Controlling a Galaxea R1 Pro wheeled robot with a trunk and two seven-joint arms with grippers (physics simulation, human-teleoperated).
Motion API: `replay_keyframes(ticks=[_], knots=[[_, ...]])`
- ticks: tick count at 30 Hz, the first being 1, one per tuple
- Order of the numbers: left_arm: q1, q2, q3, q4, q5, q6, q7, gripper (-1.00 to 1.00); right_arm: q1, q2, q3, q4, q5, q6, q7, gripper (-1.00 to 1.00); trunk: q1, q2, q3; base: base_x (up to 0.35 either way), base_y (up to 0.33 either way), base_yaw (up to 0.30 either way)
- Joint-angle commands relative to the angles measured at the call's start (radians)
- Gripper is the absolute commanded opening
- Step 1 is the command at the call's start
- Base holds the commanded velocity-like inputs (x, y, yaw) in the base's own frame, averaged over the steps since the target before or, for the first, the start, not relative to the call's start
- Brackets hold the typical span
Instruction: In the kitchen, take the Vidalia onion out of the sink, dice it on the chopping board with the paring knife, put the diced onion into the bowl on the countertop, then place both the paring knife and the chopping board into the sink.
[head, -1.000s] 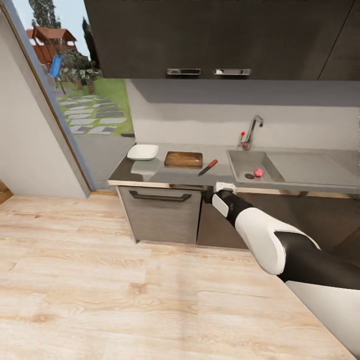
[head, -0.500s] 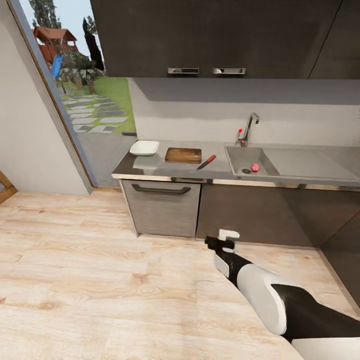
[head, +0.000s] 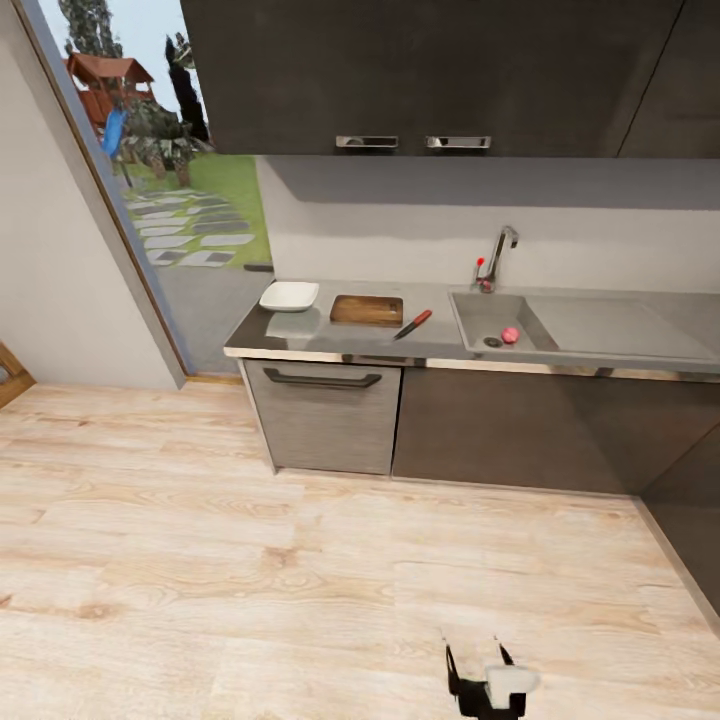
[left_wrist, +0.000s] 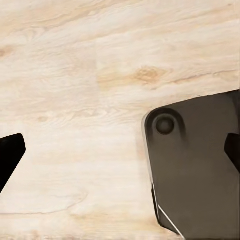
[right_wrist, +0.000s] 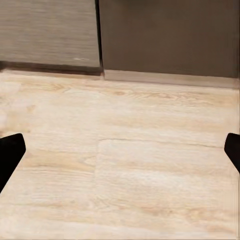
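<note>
The glossy grey countertop (head: 330, 338) carries the white bowl (head: 289, 295) at its left end. Beside the bowl lies the dark brown chopping board (head: 367, 309), then the red-handled paring knife (head: 413, 324). The pinkish Vidalia onion (head: 510, 335) rests in the steel sink (head: 480, 312), close to the drain. My right gripper (head: 478, 662) hangs low over the floor, far from the counter. Its fingers are spread wide apart in the right wrist view (right_wrist: 120, 155), with nothing between them. My left gripper (left_wrist: 120, 152) is open too, over floor partly hidden by a large dark grey piece.
A chrome tap (head: 499, 252) with a red knob stands behind the sink, and a steel drainboard (head: 620, 328) adjoins it. Dark cabinets (head: 480, 425) run under the counter, with wall cupboards (head: 420, 75) above. A glass door (head: 150, 200) is at left. Light wooden floor (head: 250, 570) lies between me and the counter.
My right arm has dropped from counter height down to the view's bottom edge. The camera pulled back slightly a second ago, then held still. The counter items have not moved.
</note>
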Motion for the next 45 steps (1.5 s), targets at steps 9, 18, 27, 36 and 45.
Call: replay_keyframes(ticks=[9,18,27,36,45], knots=[[-0.002,0.001,-0.002,-0.363,0.172,0.531,-0.068,1.0,0.167,-0.031,-0.004,-0.001,0.013,-0.11,0.009,1.0,0.001,-0.002,-0.001,0.0,0.0,0.0],[-0.009,0.001,0.017,-0.712,0.223,0.712,-0.071,1.0,0.177,-0.083,-0.019,-0.087,-0.063,-0.11,-0.013,1.0,0.001,-0.002,-0.001,0.0,0.0,0.0],[-0.036,-0.001,0.09,-1.044,0.224,0.9,-0.079,1.0,0.178,-0.113,-0.026,-0.621,-0.133,0.208,-0.023,1.0,0.001,-0.002,-0.001,0.0,0.0,0.0],[-0.038,-0.003,0.087,-1.119,0.224,0.8,-0.13,1.0,0.178,-0.105,-0.028,-1.09,-0.139,0.373,-0.023,1.0,0.001,-0.002,-0.001,0.0,0.0,0.0],[-0.037,-0.004,0.086,-1.119,0.225,0.781,-0.173,1.0,0.178,-0.099,-0.028,-1.523,-0.14,0.802,-0.021,1.0,0.001,-0.002,-0.001,0.0,0.0,0.0]])
